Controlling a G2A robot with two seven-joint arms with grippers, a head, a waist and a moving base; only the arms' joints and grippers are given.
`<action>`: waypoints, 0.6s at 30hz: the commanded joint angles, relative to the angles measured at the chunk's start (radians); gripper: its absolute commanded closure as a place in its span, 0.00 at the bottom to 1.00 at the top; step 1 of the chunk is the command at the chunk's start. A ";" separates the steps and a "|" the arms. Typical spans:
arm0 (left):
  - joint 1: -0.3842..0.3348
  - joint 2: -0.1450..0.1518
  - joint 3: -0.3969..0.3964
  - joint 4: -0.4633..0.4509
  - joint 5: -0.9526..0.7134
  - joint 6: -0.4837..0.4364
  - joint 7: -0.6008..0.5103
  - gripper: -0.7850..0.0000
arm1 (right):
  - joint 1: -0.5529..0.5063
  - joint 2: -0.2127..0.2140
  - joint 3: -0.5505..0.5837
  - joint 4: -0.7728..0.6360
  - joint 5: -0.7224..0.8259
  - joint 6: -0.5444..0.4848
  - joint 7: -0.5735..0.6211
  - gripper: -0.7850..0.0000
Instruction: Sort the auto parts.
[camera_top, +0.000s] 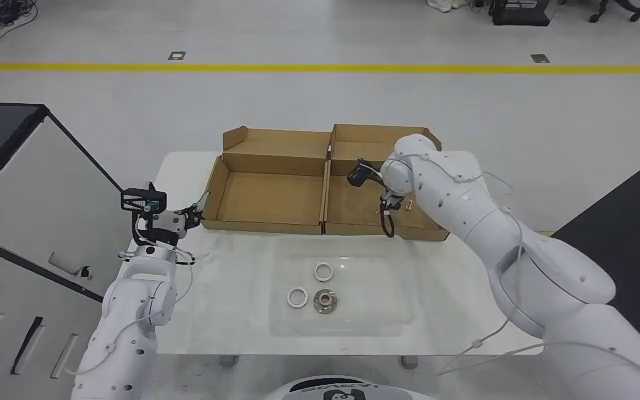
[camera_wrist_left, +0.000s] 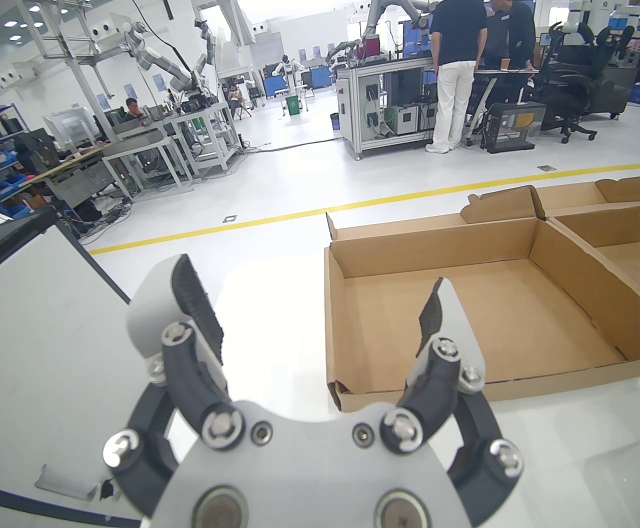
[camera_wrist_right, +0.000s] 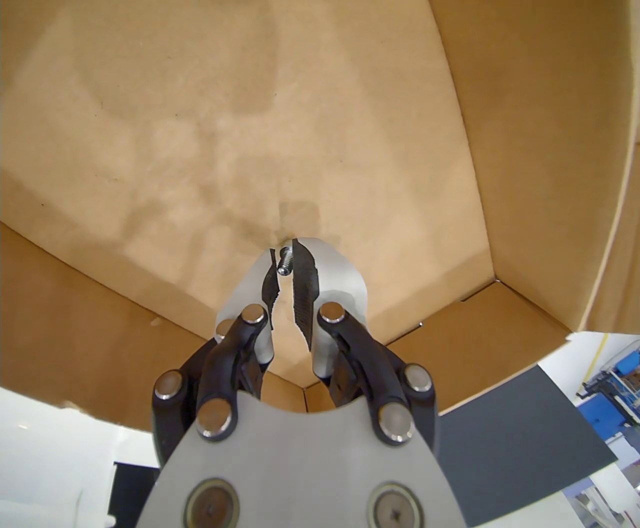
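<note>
While hanging over the right box (camera_top: 346, 212) at one o'clock, the right gripper (camera_wrist_right: 286, 265) pinched a small bolt (camera_wrist_right: 285, 260), likely for dropping there; the left gripper (camera_wrist_left: 312, 280) sat spread at nine o'clock.

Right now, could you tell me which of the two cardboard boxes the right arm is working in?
The box on the robot's right: the right gripper holds a small bolt over its floor. The left gripper sits outside the other box.
</note>
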 joint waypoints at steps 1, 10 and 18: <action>0.000 0.000 0.000 0.000 0.000 0.000 0.000 0.00 | -0.002 -0.001 0.002 0.002 -0.002 -0.001 0.001 0.87; 0.000 0.000 0.000 0.000 0.000 0.000 0.000 0.00 | 0.001 -0.001 0.022 -0.012 -0.025 0.000 -0.001 0.00; 0.000 0.000 0.000 0.000 0.000 0.000 0.000 0.00 | 0.001 0.028 0.075 -0.076 -0.051 0.002 -0.015 0.00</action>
